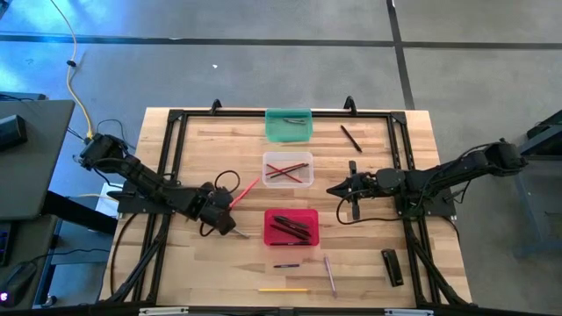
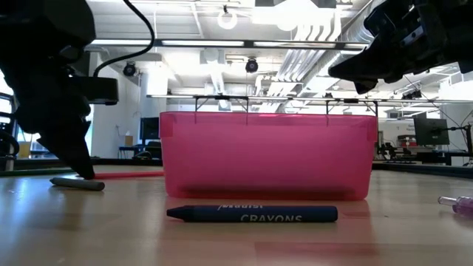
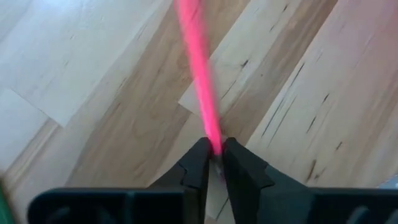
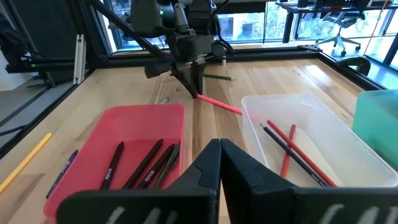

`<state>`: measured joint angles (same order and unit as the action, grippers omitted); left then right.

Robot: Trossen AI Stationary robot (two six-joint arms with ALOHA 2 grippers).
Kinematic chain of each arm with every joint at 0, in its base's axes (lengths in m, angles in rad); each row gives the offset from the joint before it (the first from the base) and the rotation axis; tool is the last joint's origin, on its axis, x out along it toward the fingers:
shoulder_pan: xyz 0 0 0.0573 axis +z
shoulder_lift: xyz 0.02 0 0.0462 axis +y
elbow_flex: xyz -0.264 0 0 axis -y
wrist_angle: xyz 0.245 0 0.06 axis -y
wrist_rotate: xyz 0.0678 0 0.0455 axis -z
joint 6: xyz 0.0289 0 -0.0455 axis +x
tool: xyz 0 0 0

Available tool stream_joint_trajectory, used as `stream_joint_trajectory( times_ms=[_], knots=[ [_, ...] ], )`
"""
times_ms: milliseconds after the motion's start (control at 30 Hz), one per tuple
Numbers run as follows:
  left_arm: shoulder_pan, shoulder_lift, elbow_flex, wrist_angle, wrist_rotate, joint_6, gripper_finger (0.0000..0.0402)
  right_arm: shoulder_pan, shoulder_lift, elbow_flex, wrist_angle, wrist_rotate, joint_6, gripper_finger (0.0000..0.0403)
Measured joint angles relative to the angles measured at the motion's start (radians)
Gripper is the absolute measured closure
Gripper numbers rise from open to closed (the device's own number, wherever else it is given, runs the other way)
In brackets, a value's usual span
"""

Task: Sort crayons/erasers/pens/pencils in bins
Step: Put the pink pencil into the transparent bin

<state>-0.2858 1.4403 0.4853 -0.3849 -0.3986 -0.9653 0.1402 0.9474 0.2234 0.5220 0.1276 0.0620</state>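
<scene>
The left gripper (image 3: 213,163) is low over the table, fingers pinched on one end of the pink pencil (image 1: 248,190), which lies on the wood beside the clear bin (image 1: 288,169). The right gripper (image 1: 334,190) hovers shut and empty, beside the red bin (image 1: 291,227).

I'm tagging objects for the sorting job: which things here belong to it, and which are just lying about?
Job:
left end effector, shut on pink pencil
red bin, clear bin, teal bin
blue crayon
yellow pencil
loose pen

Lying about:
black block
yellow cable
</scene>
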Motion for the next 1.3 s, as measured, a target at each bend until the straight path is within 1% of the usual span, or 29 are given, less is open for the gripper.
stream_joint_trajectory(
  times_ms=[167, 267, 500, 633, 1100, 1167, 1300],
  knots=[
    [-0.015, -0.006, -0.006, -0.005, -0.023, -0.001, 0.0394, 0.0, 0.0, 0.0, -0.002, -0.007, 0.0, 0.0402],
    [-0.015, -0.035, -0.012, -0.021, -0.021, -0.027, 0.0398, 0.0, 0.0, 0.0, -0.002, -0.011, 0.0, 0.0402],
    [-0.015, -0.139, -0.022, -0.223, -0.048, -0.099, 0.0401, 0.0, 0.0, 0.0, -0.001, -0.013, 0.0, 0.0402],
    [-0.015, -0.213, -0.021, -0.299, -0.07, -0.123, 0.04, 0.0, 0.0, 0.0, -0.001, -0.013, 0.0, 0.0402],
    [-0.015, -0.43, -0.017, -0.384, -0.163, -0.132, 0.0401, 0.0, 0.0, 0.0, -0.001, -0.013, 0.0, 0.0402],
    [-0.015, -0.446, -0.017, -0.382, -0.16, -0.132, 0.0401, 0.0, 0.0, 0.0, -0.001, -0.013, 0.0, 0.0402],
    [-0.016, -0.434, -0.016, -0.371, -0.112, -0.132, 0.0401, 0.0, 0.0, 0.0, -0.001, -0.013, 0.0, 0.0402]
  ],
)
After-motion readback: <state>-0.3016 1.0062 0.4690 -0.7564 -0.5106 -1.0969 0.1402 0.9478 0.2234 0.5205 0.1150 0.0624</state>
